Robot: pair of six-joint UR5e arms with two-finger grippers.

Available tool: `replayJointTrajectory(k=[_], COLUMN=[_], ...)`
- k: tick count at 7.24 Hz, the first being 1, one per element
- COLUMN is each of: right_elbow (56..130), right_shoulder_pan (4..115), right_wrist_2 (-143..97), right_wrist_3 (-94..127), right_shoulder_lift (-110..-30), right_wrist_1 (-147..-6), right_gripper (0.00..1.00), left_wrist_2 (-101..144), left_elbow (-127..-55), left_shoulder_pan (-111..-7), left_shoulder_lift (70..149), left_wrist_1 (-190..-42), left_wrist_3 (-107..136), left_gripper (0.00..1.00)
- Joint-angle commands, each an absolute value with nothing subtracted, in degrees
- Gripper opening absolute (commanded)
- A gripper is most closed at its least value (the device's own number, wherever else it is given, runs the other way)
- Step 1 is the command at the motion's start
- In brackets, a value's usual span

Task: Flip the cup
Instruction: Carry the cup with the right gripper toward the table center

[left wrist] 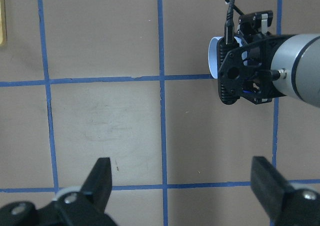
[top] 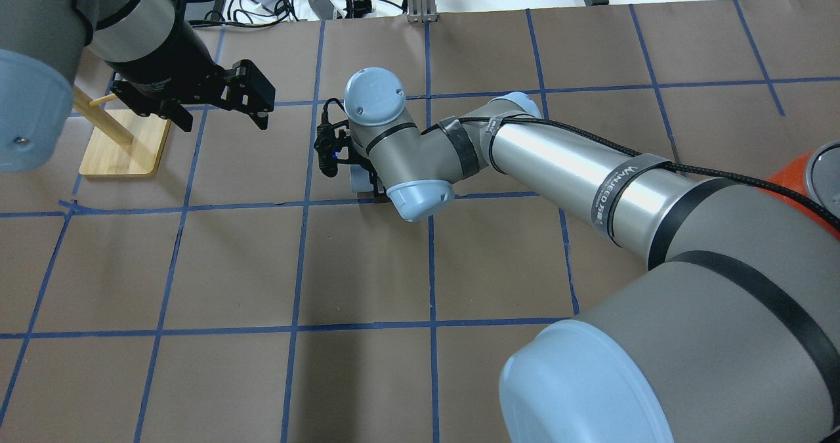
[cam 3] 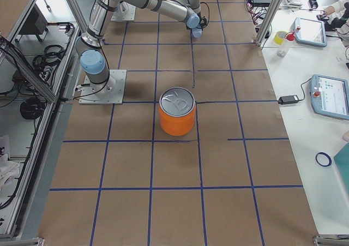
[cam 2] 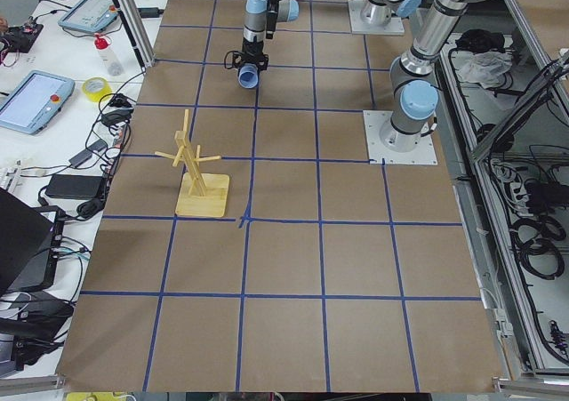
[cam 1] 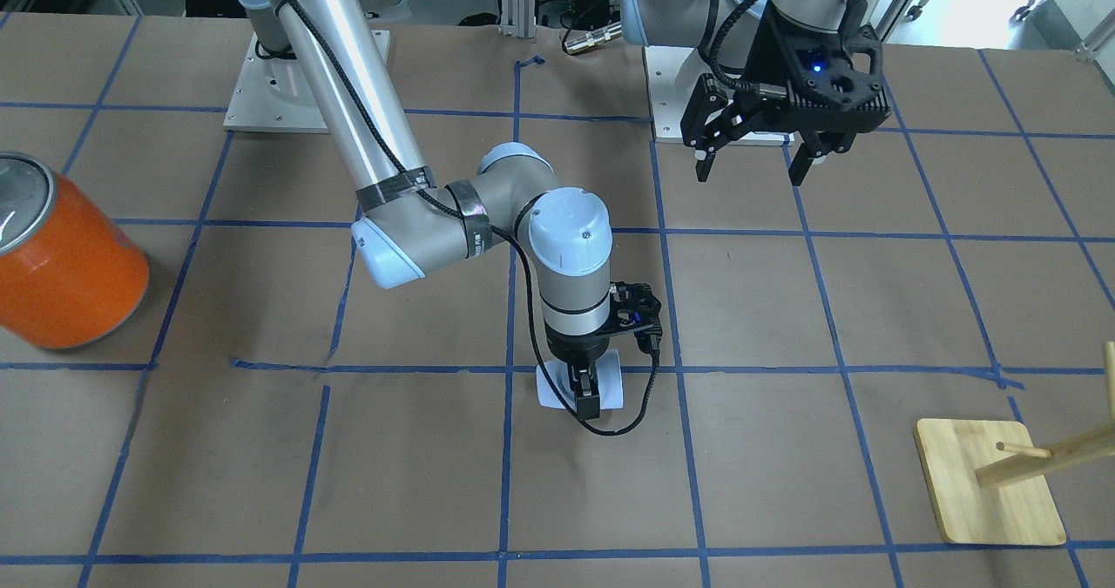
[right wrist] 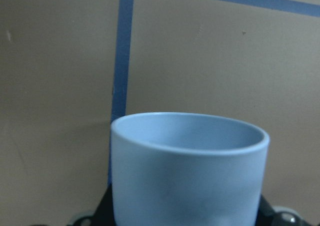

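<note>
The right gripper's (cam 1: 582, 389) fingers (cam 1: 589, 403) pinch the lavender-blue cup (cam 1: 612, 377) sideways, low over the surface (cam 1: 784, 327), apparently mid-flip; next it must finish the turn and let go.

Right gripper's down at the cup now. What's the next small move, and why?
Probably open the right gripper and let go of the cup. Its fingers straddle the cup, which lies on its side, and the pads already hold it. The left gripper hangs open, well away, so it is no obstacle.
</note>
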State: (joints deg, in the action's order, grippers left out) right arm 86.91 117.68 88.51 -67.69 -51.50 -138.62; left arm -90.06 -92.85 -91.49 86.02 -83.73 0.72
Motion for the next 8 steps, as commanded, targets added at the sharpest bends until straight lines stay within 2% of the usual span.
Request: replayJointTrajectory(k=[1,5,7,8], right_elbow=[86.75,86.14,86.75,86.75], right_shoulder_pan=[117.69,116.73,110.0,104.91], right_wrist_2=[86.33,87.44,89.28,88.77], right_wrist_3=[-65.67,-63.28,-53.6,-49.78], right_shoulder_lift=[-51.94,-53.34,-61.92,-65.44], right_wrist_1=[-140.95,-141.95,-139.42,-132.0], right_gripper=[1.0,1.0,1.0,1.0], left_wrist_2=[-88.96,-88.94,-88.68,-87.12], left_elbow=[-92.9,-92.81,-92.03,-91.85], left_shoulder_pan=[-91.84,-91.41,-90.36,-87.83], left_shoulder_lift=[86.74,86.13,86.65,87.44], left_wrist_1=[-83.76,-86.92,-89.55,-90.26], left_wrist_3=[0.97,0.79,1.84,2.28], left_gripper=[1.0,1.0,1.0,1.0])
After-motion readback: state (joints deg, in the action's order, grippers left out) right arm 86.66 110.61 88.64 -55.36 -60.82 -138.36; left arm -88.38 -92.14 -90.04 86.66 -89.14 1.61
